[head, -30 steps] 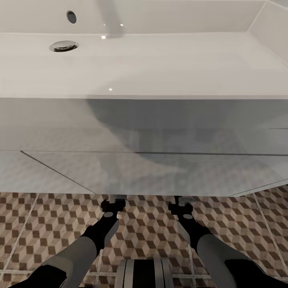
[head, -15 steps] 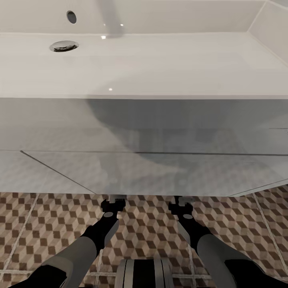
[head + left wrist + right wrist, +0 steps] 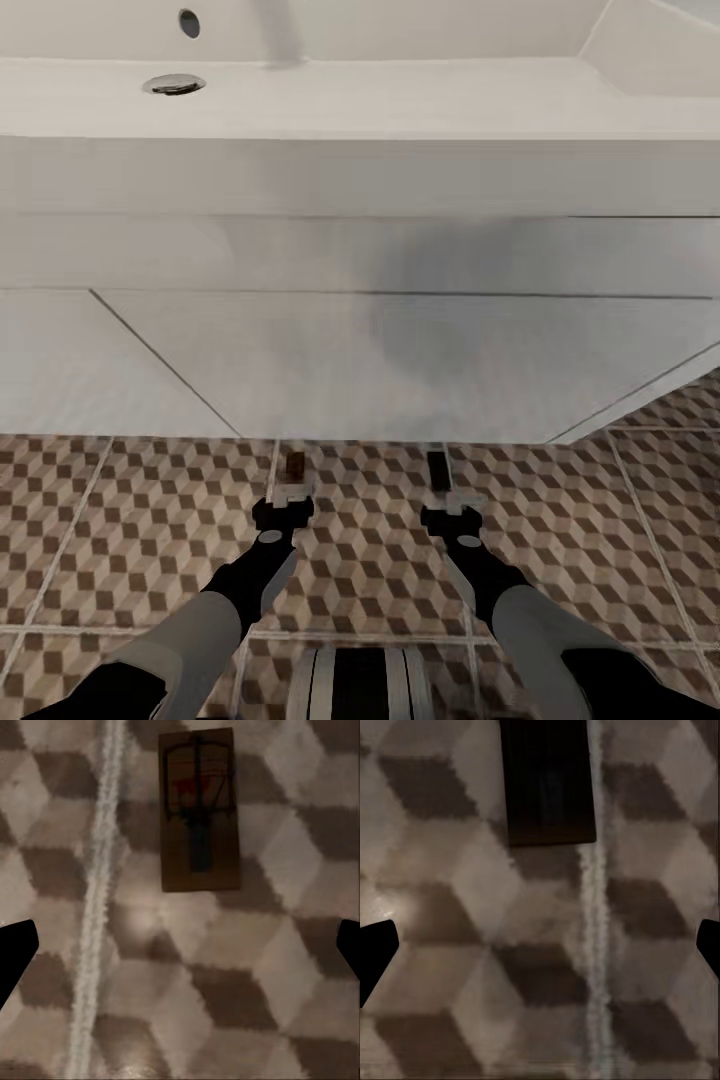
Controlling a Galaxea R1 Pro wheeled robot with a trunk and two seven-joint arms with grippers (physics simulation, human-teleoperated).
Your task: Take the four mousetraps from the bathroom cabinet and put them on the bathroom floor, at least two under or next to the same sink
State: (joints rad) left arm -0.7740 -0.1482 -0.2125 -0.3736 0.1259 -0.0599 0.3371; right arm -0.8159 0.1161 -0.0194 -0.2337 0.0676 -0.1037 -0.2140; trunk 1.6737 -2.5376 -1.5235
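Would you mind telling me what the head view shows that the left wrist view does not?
Head view alone: the sink on its white vanity, both grippers, left and right, and a dark second mousetrap. Left wrist view alone: the wire and red parts on the mousetrap. Both share that mousetrap lying on the bathroom floor.

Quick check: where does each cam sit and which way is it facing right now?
Head: up high, angled down at sink, floor; both arms, left gripper, right gripper show.
Left wrist: faces straight down at a mousetrap; dark fingertips at edges.
Right wrist: faces down at a dark mousetrap.
Shared: head sees both mousetraps.
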